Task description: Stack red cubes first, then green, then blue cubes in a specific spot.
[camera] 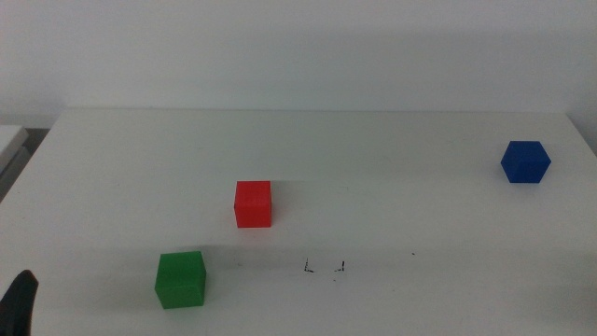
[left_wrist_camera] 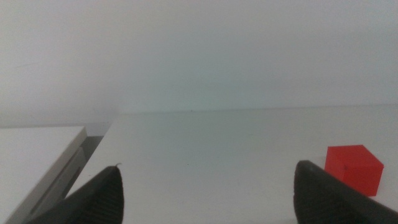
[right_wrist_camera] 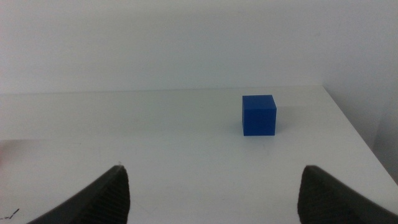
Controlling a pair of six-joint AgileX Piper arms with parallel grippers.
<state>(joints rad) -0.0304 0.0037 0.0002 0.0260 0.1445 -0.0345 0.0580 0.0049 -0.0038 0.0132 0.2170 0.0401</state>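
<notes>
Left gripper [left_wrist_camera: 205,193]: jaws spread wide with nothing between them; in the middle view only a dark tip shows at the bottom-left edge, and this arm hovers well above the near left of the table [camera: 448,121].
Right gripper [right_wrist_camera: 211,196]: jaws likewise apart and empty; it is out of the middle view.
Red cube [camera: 253,203]: nearest the left gripper's line of sight, resting ahead of it and off toward one jaw, well apart from both jaws; in the middle view it stands near the table's centre, behind and left of the marks.
Green cube [camera: 180,279]: near the front left, just beside where the left gripper's tip shows.
Blue cube [right_wrist_camera: 259,115]: ahead of the right gripper, well apart from it, close to the table's far right side.
Target marks [camera: 324,269]: two small pen corners at front centre, bare; a lone speck lies to their right.
Progress: nothing stacked yet; red looks like the first pick.
Risk, grasp: the red cube sits off-centre to the left jaws, so closing without realigning could nudge it aside.
Risk, placement: the marks are faint, and the speck could be mistaken for them.
Risk, stacking: a skewed red base would probably topple the later cubes.
</notes>
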